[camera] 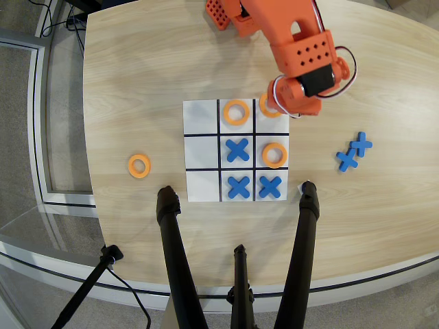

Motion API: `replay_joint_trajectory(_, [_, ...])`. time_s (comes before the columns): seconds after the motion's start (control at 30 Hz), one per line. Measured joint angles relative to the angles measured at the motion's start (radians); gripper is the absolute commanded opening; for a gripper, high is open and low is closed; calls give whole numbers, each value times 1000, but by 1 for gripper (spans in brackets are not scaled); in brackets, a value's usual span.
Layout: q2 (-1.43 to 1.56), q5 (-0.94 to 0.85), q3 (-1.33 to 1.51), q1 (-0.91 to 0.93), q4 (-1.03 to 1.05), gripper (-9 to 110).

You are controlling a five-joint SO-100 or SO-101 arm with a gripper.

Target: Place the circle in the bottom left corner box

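Observation:
A white tic-tac-toe board (pixel 203 123) lies mid-table. Orange rings sit in its top middle cell (pixel 236 112) and middle right cell (pixel 274 155). A third ring (pixel 265 107) lies in the top right cell, partly hidden under my orange gripper (pixel 280 108), which hangs over that cell. Its jaws are hidden by the wrist, so I cannot tell whether it holds that ring. A loose orange ring (pixel 139 166) lies on the table left of the board. Blue crosses fill the centre (pixel 237 149), bottom middle (pixel 238 186) and bottom right (pixel 270 186) cells. The bottom left cell (pixel 203 185) shows bare white.
Two spare blue crosses (pixel 354 152) lie on the table right of the board. Black stand legs (pixel 175 247) (pixel 302 240) reach in over the near table edge, just below the board. The orange arm (pixel 288 34) comes in from the top.

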Motion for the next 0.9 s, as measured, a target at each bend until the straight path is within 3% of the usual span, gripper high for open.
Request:
replay_joint_trajectory(0.63, [-207,5,-118,15,-94,0])
replay_joint_trajectory(0.9, [-202,-29,-117,41,-100,6])
